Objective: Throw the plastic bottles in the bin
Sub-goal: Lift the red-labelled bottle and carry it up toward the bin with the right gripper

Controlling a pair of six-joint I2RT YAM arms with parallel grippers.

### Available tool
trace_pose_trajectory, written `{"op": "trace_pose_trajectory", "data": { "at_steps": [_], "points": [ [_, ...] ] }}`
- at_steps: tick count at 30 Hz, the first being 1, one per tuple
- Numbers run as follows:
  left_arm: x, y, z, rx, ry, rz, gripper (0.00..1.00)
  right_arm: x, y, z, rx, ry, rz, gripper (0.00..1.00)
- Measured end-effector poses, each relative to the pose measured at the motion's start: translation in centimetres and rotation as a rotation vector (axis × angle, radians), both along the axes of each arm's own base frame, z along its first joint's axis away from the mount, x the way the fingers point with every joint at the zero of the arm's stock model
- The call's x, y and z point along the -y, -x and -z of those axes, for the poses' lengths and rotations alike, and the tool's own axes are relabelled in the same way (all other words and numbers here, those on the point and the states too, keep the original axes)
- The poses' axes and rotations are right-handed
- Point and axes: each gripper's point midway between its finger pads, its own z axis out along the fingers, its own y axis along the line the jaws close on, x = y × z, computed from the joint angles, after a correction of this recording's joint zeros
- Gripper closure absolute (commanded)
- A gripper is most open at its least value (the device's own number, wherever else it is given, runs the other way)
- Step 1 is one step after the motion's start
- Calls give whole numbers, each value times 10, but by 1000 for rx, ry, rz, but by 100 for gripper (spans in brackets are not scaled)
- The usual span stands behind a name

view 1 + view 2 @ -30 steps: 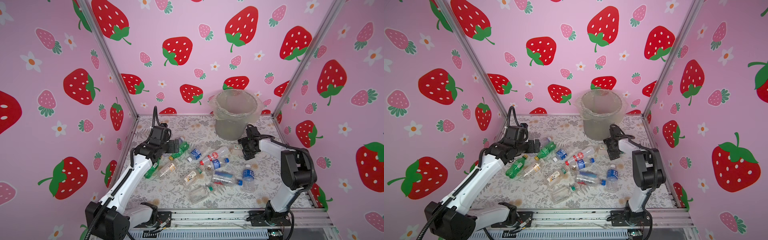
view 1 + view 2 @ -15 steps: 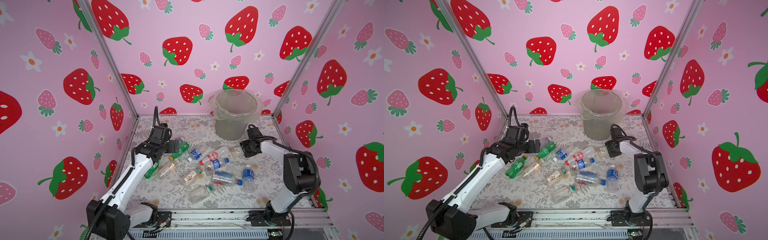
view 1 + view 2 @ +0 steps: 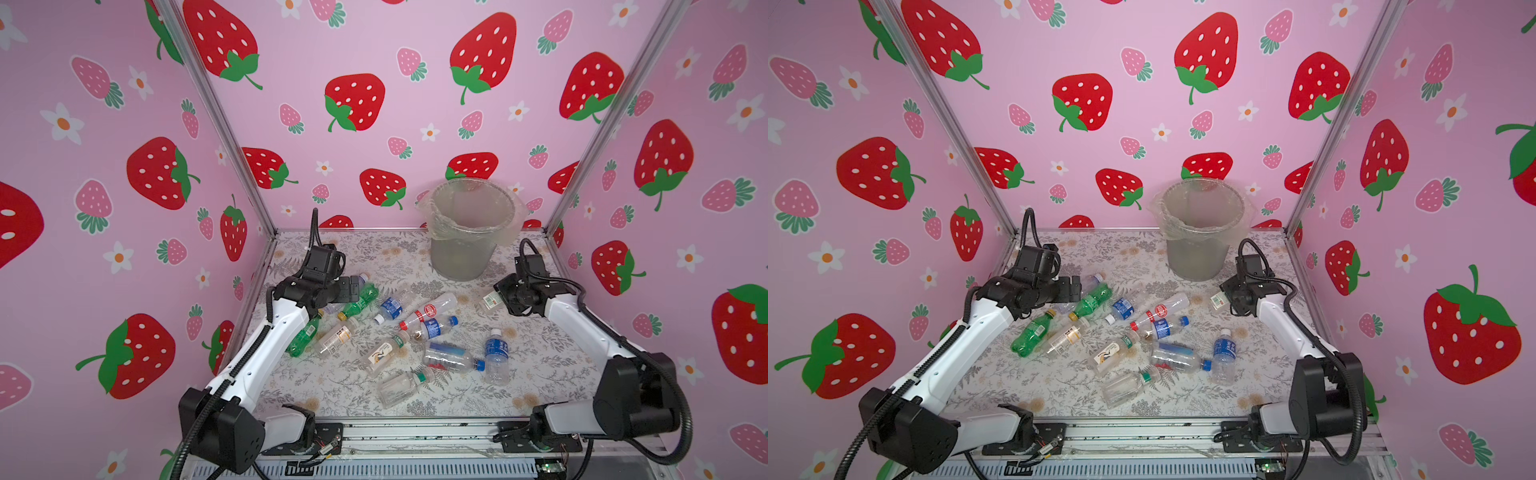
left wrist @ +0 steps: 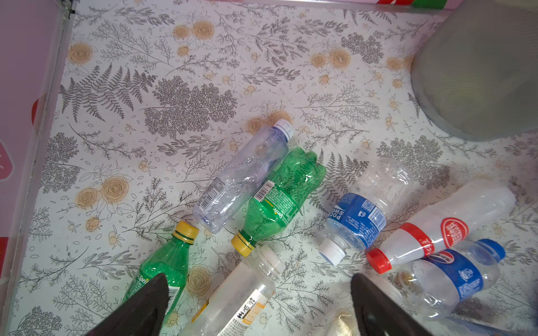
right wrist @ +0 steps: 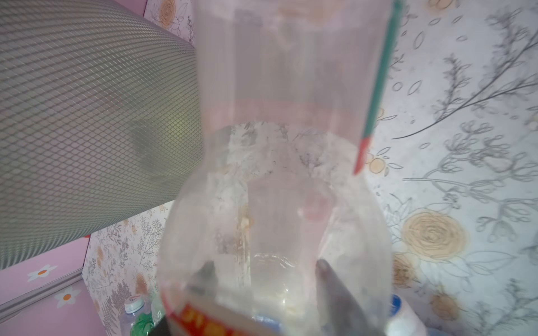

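Bin (image 3: pixel 465 253) back R on table (image 3: pixel 540 374); bottles (image 3: pixel 432 309) scattered mid-table, front-L of bin; 1 bottle (image 3: pixel 490 300) just front-R.

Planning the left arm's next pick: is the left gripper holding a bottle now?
No: in the left wrist view the fingers of the left gripper stand wide apart, and the bottles lie loose on the table.

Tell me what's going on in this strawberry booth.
Two robot arms are clearing plastic bottles into the bin. The right gripper is shut on a clear bottle, low beside the bin and not over its rim. The left gripper hangs open above a green bottle. The other bottles lie scattered on the table.
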Motion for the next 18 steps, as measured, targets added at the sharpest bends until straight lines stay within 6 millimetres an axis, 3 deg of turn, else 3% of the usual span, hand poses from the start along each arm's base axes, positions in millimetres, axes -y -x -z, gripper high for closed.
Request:
{"op": "trace_pose_trajectory", "data": {
  "at_steps": [5, 11, 18],
  "points": [
    [3, -5, 13, -76, 18, -24, 1, 13, 5, -9, 32, 99, -86, 48],
    [8, -1, 18, -110, 54, -19, 1, 15, 8, -17, 41, 199, -206, 48],
    [10, -1, 18, -114, 68, -17, 1, 15, 12, -58, 173, 263, -289, 48]
  ]
}}
